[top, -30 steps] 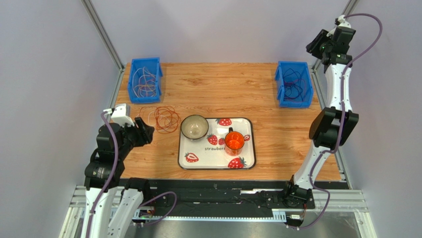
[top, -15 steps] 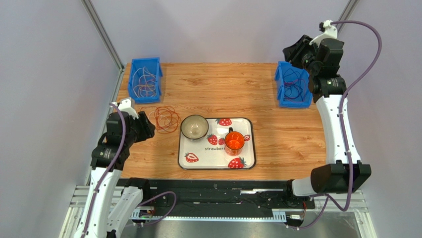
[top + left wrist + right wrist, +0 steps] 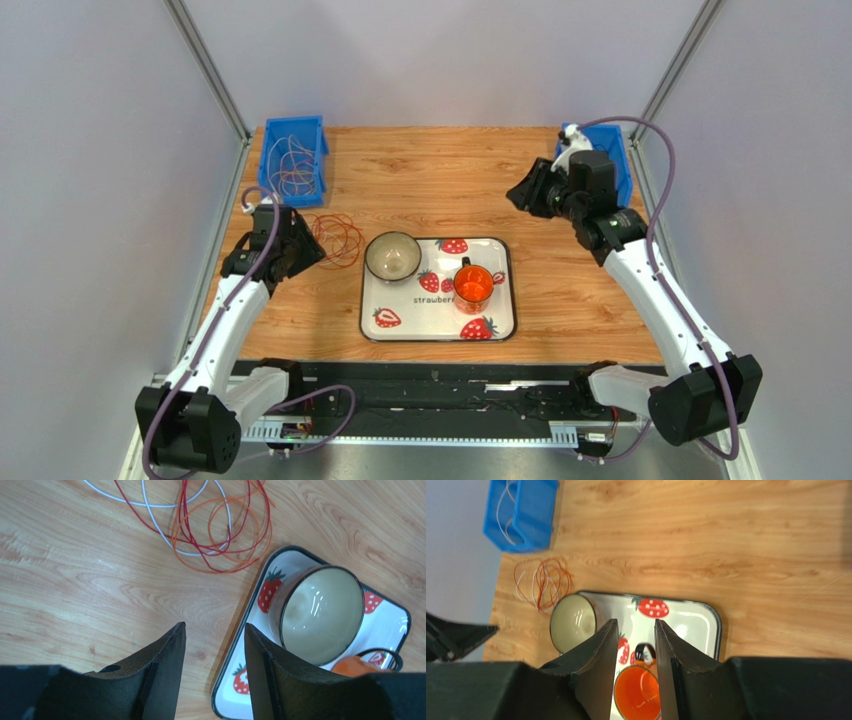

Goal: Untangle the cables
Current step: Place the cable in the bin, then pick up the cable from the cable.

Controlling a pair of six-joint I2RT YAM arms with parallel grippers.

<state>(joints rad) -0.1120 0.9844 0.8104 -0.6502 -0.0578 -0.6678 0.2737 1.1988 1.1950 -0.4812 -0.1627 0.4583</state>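
A tangle of thin red, orange and white cables [image 3: 335,238] lies on the wooden table, left of the bowl. It shows in the left wrist view [image 3: 215,530] and the right wrist view [image 3: 543,582]. My left gripper [image 3: 305,248] is open and empty, just left of the tangle; in its own view [image 3: 214,630] it hangs above bare wood, short of the loops. My right gripper [image 3: 518,192] is open and empty, in the air over the table's back right; in its own view [image 3: 636,625] it looks down on the tray.
A blue bin [image 3: 293,160] with pale cables stands at the back left. A second blue bin [image 3: 612,170] is partly hidden behind the right arm. A strawberry tray [image 3: 430,320] holds a cream bowl [image 3: 392,256] and an orange cup [image 3: 473,285].
The right arm has swung inward from the back right, still high over the table. The left arm has stretched forward, its gripper nearer the tangle.
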